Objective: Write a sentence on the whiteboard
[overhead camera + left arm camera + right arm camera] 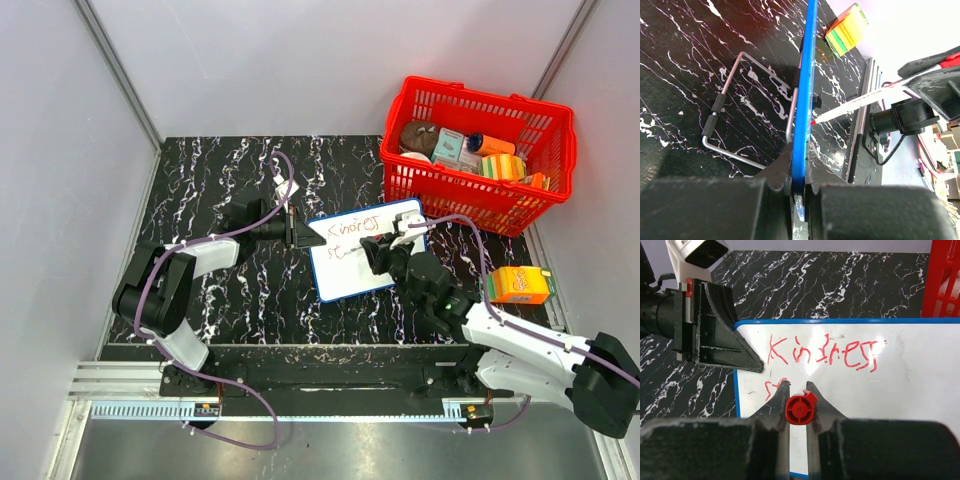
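The whiteboard (pixel 352 268) with a thin blue frame lies tilted at the table's middle. Red words reading roughly "Kindness" (pixel 822 352) fill its first line, and a few red strokes (pixel 772 387) begin a second line. My left gripper (pixel 300 236) is shut on the board's left edge; in the left wrist view (pixel 799 165) the blue frame (pixel 807 75) runs edge-on between its jaws. My right gripper (pixel 378 250) is shut on a red marker (pixel 800 409) over the board. The marker's white barrel (pixel 855 104) slants down, with its red tip (pixel 813 121) at the board's face.
A red basket (pixel 480 190) full of groceries stands at the back right, close behind the board. An orange carton (pixel 520 285) lies at the right edge. A wire stand (pixel 740 100) props the board from behind. Grey walls enclose the table.
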